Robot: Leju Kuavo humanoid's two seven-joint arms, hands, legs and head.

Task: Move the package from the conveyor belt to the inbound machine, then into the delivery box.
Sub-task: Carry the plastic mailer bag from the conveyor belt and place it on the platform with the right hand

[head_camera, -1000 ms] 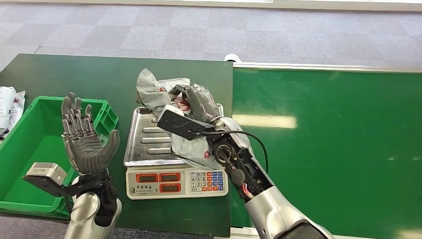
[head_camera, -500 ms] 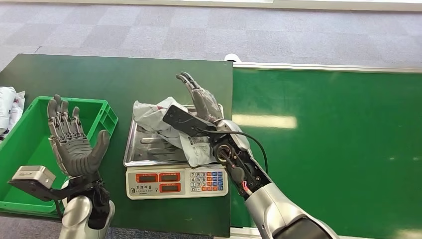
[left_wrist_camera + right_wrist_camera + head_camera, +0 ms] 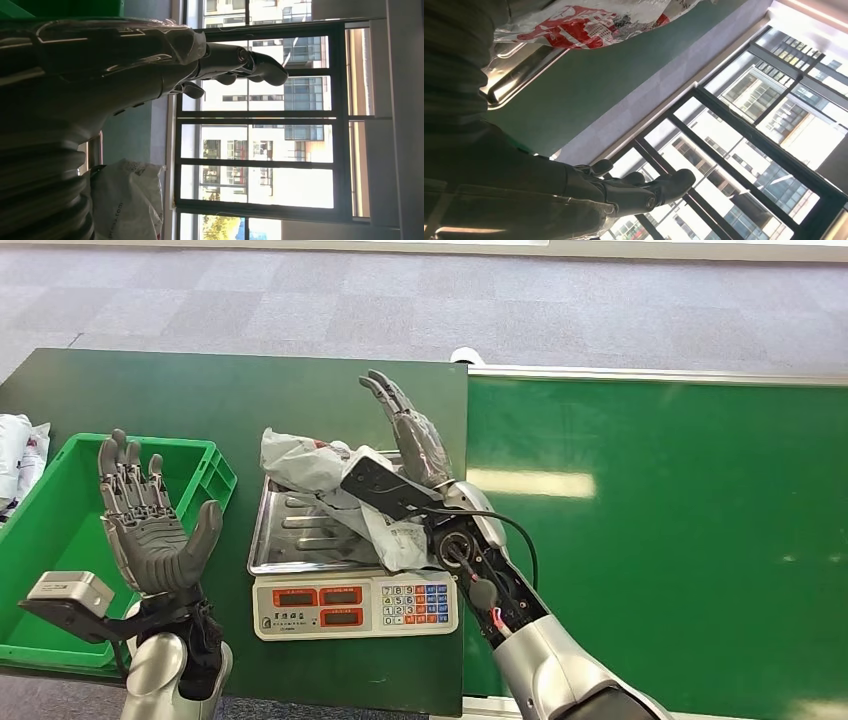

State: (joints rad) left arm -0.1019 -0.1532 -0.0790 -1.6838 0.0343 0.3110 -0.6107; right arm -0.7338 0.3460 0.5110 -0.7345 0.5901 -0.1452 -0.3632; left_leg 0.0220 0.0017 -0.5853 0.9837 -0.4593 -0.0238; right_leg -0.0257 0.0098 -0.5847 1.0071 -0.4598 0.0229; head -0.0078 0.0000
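Released from the right hand (image 3: 412, 435), the crumpled grey plastic mailer package (image 3: 330, 485) now lies on the steel tray of the white electronic weighing scale (image 3: 345, 575). That hand has lifted clear, fingers extended and apart, holding nothing. Its counterpart, the left hand (image 3: 145, 525), stands raised over the green plastic delivery crate (image 3: 45, 530), palm up, fingers spread, empty. Judged from this layout, the inbound-machine step is complete; transfer into the crate remains, requiring a fresh grasp on the package.
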